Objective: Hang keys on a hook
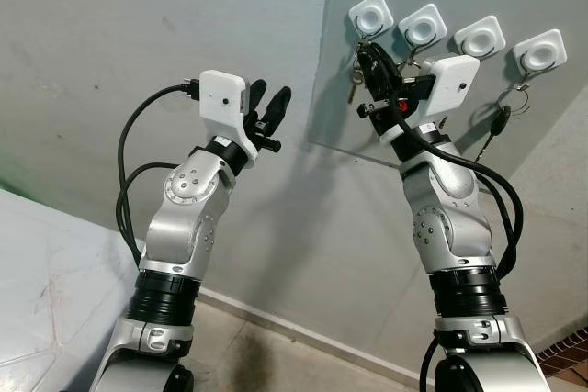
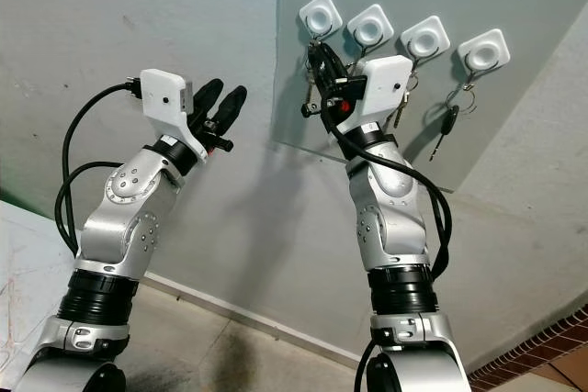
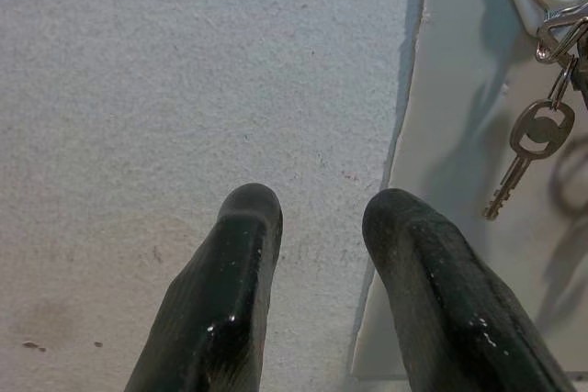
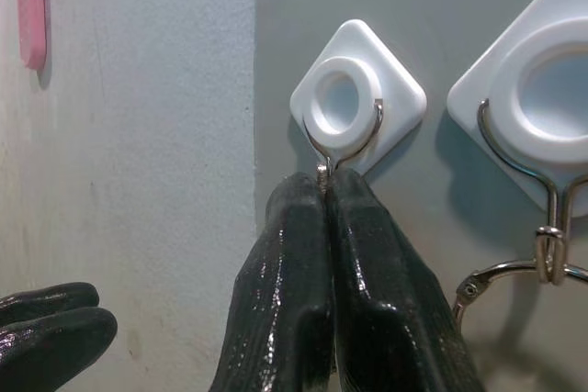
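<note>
- My right gripper [image 4: 323, 192] is up at the first white hook [image 4: 356, 98], the one at the left end of a row of four on the gray board [image 1: 542, 126].
- Its two black fingers [image 4: 285, 291] are pressed together, pinching the thin metal key ring [image 4: 323, 149] just under that hook.
- The ring sits at the bottom of the hook's wire.
- The keys [image 2: 310, 98] hang down beside my right fingers, close to the board.
- My left gripper [image 1: 272, 107] is raised in front of the plain wall [image 1: 110, 34], just left of the board's edge.
- Its fingers [image 3: 225, 309] are spread apart and hold nothing.
- The next hook [image 4: 542, 89] has its own ring on it.
- A black key [image 1: 501, 121] hangs from the last hook [image 1: 540, 50] on the right.
</note>
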### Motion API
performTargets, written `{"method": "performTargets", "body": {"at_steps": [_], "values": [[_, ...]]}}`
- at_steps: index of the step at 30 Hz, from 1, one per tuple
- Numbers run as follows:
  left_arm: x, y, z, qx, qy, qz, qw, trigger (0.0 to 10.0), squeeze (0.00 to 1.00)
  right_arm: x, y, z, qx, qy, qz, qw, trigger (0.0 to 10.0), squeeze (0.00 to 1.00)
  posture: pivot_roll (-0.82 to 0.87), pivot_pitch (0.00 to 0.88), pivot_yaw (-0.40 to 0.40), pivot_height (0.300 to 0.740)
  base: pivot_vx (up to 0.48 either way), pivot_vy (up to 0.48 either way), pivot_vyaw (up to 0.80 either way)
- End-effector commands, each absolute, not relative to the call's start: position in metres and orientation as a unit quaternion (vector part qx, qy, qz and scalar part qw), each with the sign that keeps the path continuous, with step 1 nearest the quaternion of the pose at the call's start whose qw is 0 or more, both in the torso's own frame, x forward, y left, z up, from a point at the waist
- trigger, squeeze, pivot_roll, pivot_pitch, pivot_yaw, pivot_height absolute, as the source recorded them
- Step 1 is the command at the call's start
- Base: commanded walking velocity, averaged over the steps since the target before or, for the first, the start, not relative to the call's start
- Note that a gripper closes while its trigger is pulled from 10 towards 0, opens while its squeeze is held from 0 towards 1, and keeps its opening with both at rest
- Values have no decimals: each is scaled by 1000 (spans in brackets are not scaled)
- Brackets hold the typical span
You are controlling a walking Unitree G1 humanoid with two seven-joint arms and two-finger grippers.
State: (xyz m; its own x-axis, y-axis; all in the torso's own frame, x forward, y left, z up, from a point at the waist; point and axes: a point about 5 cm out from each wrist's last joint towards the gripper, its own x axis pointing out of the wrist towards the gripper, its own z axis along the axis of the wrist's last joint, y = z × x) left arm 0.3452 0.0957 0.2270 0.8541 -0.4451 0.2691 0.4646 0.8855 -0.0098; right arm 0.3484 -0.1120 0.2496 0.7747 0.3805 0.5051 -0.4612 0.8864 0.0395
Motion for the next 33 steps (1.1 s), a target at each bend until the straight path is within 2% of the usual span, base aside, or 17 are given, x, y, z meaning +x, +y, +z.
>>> {"method": "performTargets", "body": {"at_steps": [1, 8, 17, 23, 25, 33], "values": [[344, 93, 233, -37, -139, -244, 959, 10000, 0, 350, -110, 258, 67, -262, 230, 935, 10000, 0, 137, 22, -64, 740, 0, 0, 0], [344, 93, 233, -37, -139, -242, 960, 10000, 0, 349, -110, 257, 46, -266, 229, 935, 10000, 0, 137, 24, -64, 740, 0, 0, 0], [344, 93, 232, -38, -137, -242, 960, 10000, 0, 347, -106, 252, -69, -282, 219, 932, 10000, 0, 136, 29, -62, 740, 0, 0, 0], [343, 93, 231, -38, -135, -243, 960, 10000, 0, 347, -107, 251, -85, -284, 212, 931, 10000, 0, 138, 32, -62, 740, 0, 0, 0], [343, 93, 231, -38, -135, -242, 960, 10000, 0, 348, -109, 250, -54, -280, 209, 935, 10000, 0, 139, 32, -62, 740, 0, 0, 0], [343, 93, 231, -39, -134, -242, 960, 10000, 0, 348, -111, 251, -50, -287, 203, 935, 10000, 0, 138, 35, -62, 740, 0, 0, 0]]}}
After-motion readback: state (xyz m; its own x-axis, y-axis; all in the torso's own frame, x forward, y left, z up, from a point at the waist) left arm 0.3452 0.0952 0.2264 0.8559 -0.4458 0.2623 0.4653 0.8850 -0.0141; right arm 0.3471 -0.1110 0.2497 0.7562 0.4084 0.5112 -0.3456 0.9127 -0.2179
